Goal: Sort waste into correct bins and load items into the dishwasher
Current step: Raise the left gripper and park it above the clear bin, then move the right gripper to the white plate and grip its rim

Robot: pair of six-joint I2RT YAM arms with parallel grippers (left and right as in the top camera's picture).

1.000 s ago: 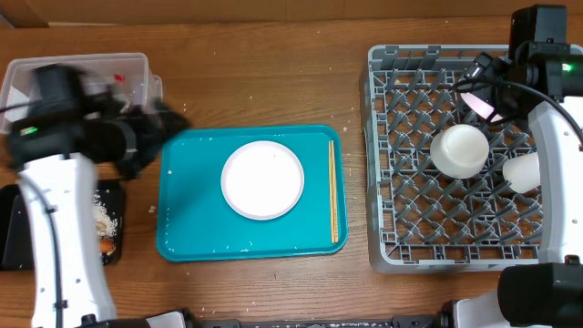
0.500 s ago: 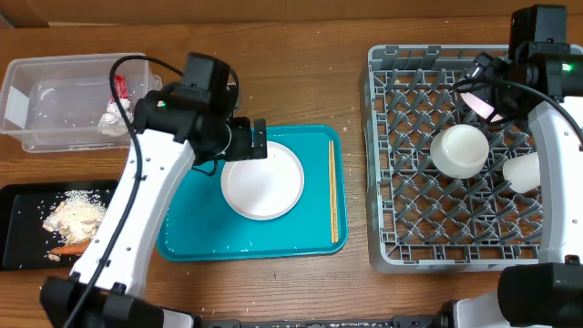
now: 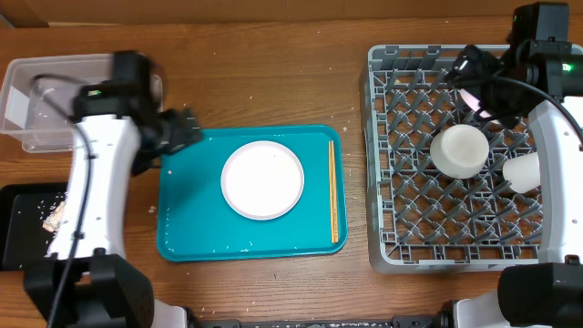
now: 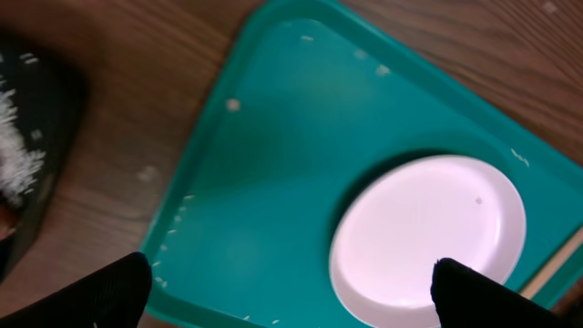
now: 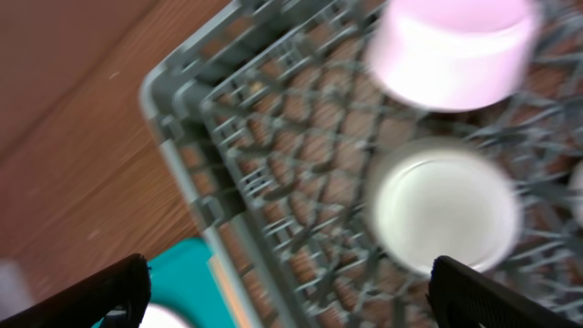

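Note:
My left gripper (image 3: pixel 186 128) hangs open and empty over the upper-left corner of the teal tray (image 3: pixel 191 228). In the left wrist view the gripper (image 4: pixel 291 296) straddles the tray's edge and the rim of a white plate (image 4: pixel 428 237). That plate (image 3: pixel 262 179) lies mid-tray, and the chopsticks (image 3: pixel 333 191) lie along the tray's right side. The right gripper (image 3: pixel 469 77) is open and empty above the grey dish rack (image 3: pixel 387 164), which holds a white bowl (image 3: pixel 460 150) and a cup (image 3: pixel 524 170). My left arm covers part of the clear tub (image 3: pixel 46 87). Food scraps (image 3: pixel 55 214) lie in the black tray (image 3: pixel 16 232).
The dish rack's far-left corner (image 5: pixel 173 100) shows in the right wrist view, with the bowl (image 5: pixel 446 205) and cup (image 5: pixel 451 46) inside it. Rice grains dot the teal tray (image 4: pixel 273 164) and the wood beside it. The black tray's edge (image 4: pixel 46 155) lies close on the left.
My left arm swung from the bins to the plate's left edge, then back left to the tray's corner. The right gripper shifted slightly left over the rack. Both stayed open.

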